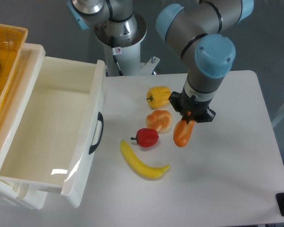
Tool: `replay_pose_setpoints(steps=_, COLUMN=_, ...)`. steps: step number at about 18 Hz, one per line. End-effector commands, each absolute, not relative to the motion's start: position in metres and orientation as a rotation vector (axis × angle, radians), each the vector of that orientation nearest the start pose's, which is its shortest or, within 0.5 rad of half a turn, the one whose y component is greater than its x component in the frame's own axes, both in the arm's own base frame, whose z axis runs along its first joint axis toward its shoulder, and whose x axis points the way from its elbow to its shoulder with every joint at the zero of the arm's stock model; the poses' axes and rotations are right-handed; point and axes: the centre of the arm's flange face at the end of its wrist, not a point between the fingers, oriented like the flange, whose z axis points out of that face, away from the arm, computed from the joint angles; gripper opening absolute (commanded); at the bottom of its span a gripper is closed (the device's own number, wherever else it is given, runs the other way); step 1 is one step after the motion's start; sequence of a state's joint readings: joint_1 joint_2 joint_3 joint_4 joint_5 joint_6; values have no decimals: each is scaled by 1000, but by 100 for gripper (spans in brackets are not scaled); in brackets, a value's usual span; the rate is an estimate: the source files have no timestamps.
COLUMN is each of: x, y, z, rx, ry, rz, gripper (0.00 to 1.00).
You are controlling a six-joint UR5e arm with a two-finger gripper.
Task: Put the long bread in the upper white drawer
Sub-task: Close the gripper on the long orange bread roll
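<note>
The long bread (183,134) is a glossy orange-tan toy baguette hanging tilted, its upper end between the fingers of my gripper (190,118), which is shut on it. It appears to be lifted well above the white table, right of the round bun. The upper white drawer (61,99) stands pulled open at the left, with deep cream-white walls and a curved black handle (97,133) on its front. Its inside shows nothing in it.
On the table lie a yellow bell pepper (158,96), a knotted orange bun (160,120), a red pepper (147,137) and a yellow banana (141,162). A yellow woven basket (4,52) holding something green sits at the far left.
</note>
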State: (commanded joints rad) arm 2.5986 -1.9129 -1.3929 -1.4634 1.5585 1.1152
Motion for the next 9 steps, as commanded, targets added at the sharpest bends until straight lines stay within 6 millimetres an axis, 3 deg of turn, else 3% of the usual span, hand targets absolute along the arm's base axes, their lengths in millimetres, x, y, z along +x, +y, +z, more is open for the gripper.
replay_pose_setpoints(steps=9, x=-466, y=442, z=412, rx=-3101, ry=76, rz=-70, gripper=0)
